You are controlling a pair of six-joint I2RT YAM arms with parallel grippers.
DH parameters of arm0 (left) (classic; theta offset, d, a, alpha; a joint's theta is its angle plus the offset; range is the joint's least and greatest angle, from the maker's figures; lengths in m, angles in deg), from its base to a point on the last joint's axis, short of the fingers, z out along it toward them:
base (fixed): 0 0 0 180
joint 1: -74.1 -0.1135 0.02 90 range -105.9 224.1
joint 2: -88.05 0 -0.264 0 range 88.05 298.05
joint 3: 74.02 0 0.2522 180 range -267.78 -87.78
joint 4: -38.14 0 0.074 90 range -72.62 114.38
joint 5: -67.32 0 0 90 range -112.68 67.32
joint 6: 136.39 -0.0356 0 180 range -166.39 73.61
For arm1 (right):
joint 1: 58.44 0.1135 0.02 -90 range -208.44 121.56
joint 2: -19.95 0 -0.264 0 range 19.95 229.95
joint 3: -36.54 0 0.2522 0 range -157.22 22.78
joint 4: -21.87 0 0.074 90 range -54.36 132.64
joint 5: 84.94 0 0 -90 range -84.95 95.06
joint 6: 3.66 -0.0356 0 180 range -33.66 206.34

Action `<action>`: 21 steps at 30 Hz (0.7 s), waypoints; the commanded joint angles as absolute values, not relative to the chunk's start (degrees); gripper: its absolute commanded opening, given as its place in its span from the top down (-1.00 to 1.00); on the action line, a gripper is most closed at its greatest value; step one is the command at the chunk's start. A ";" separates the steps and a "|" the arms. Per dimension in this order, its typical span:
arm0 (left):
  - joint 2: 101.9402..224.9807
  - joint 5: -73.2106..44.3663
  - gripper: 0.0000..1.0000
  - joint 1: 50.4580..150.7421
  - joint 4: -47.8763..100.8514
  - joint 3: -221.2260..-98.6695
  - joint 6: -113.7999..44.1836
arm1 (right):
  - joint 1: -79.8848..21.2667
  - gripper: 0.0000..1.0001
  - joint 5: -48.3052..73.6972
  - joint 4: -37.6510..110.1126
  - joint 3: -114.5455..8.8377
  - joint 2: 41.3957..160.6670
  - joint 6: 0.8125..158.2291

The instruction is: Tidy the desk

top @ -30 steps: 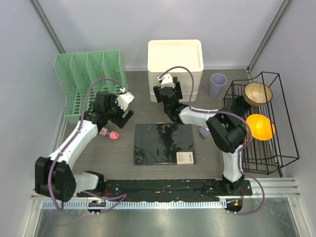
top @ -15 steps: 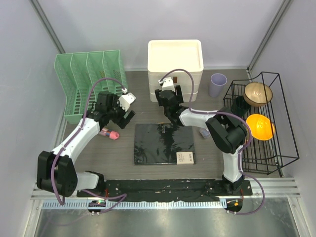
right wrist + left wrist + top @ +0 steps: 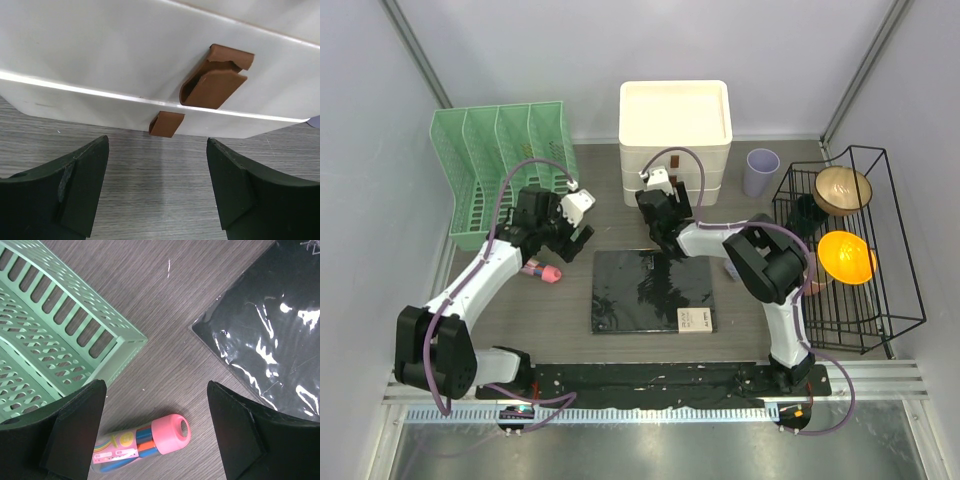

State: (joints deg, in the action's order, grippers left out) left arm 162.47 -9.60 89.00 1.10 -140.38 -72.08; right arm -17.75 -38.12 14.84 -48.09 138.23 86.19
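The desk is a dark wood-grain tabletop. A black notebook lies at its middle. A pink-capped tube of markers lies left of it, also in the left wrist view. My left gripper hangs open above the tube, its fingers on either side, not touching. My right gripper is open and empty, low over the desk, facing the white drawer box and its brown handles.
A green file rack stands at the back left, its corner close to the left gripper. A purple cup stands right of the drawer box. A black wire rack on the right holds a tan bowl and an orange bowl.
My right gripper has shifted a little lower, still in front of the drawer box. My left gripper has barely moved above the marker tube.
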 commanded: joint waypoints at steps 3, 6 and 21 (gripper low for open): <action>160.48 -8.80 -0.74 88.78 3.64 -139.63 -71.79 | -18.71 -0.60 -39.86 12.17 -51.31 139.65 85.63; 160.56 -8.80 -0.74 88.69 3.73 -139.55 -71.79 | -19.15 -0.55 -39.77 11.56 -51.75 140.44 86.07; 161.18 -8.62 -0.74 88.69 3.91 -139.63 -71.61 | -20.82 -0.25 -36.87 5.23 -50.79 142.38 90.29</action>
